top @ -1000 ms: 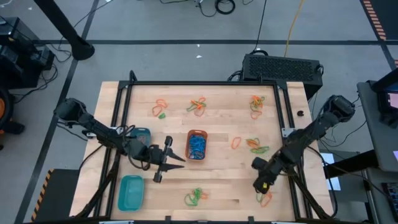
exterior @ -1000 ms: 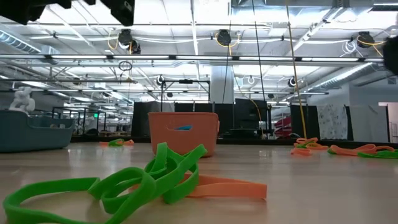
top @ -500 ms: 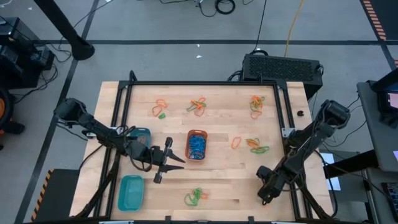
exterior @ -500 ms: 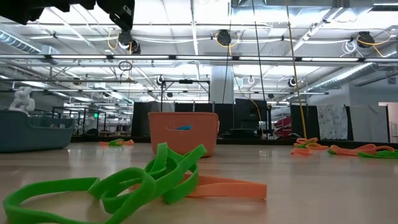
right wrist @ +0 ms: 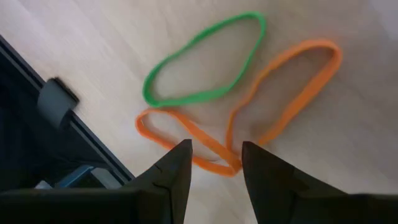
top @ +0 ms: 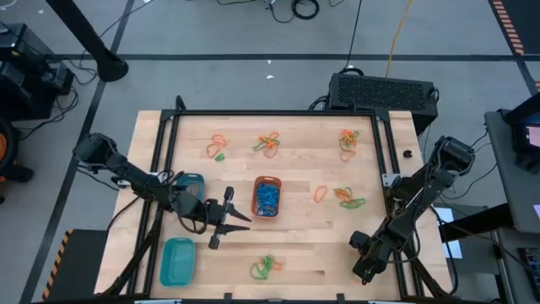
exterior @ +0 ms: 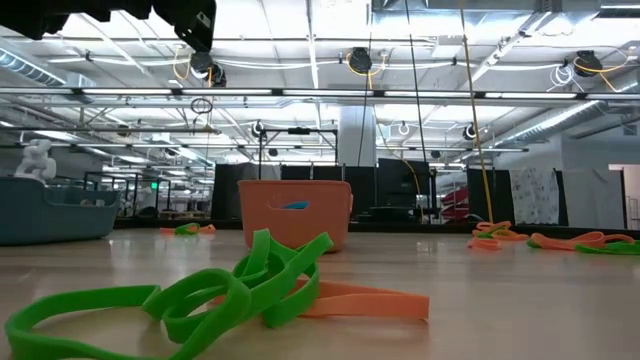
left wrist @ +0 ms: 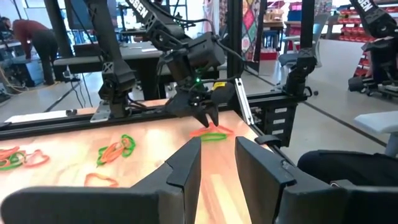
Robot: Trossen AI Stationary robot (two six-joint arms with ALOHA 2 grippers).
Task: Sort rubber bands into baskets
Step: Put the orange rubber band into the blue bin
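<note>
Centrally in the high view, the orange rounded-rectangular plastic basket (top: 267,196) holds a tangle of blue rubber bands (top: 267,199). The larger teal rectangular basket (top: 177,260) sits at the lower left of the table, and what lies inside it cannot be made out. The small rectangular blue-teal basket (top: 193,185) is partly hidden behind the left arm.

Loose orange and green elastic loops lie in small clusters (top: 269,143) across the upper part of the wooden table (top: 304,241); another cluster (top: 266,268) sits at the lower middle.

The left gripper (top: 221,221) hangs left of the orange basket, arm stretched from the left edge, its fingers (left wrist: 186,168) slightly apart and empty.

The right gripper (top: 364,272) is folded low at the lower right corner. In the right wrist view its fingers (right wrist: 177,165) stand narrowly parted around a thin orange band (right wrist: 249,134), beside a green loop (right wrist: 205,59); whether they touch it cannot be told.
</note>
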